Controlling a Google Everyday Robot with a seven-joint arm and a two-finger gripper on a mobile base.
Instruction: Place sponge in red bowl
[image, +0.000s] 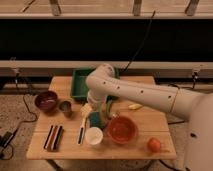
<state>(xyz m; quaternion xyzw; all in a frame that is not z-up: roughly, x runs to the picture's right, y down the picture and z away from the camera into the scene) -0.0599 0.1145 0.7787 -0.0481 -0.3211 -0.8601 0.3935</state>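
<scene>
Here the gripper (97, 110) sits high above the blue-grey sponge (95, 120).

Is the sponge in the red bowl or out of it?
Out. The sponge lies on the table just left of the red bowl, with the gripper directly above the sponge.

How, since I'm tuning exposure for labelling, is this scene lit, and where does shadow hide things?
Camera view: warm, dim overhead light falls on the table; the band behind it goes nearly black. Camera view: the white arm is brightest and shades the sponge, with the gripper high over it, just left of the red bowl, which is well lit.
</scene>
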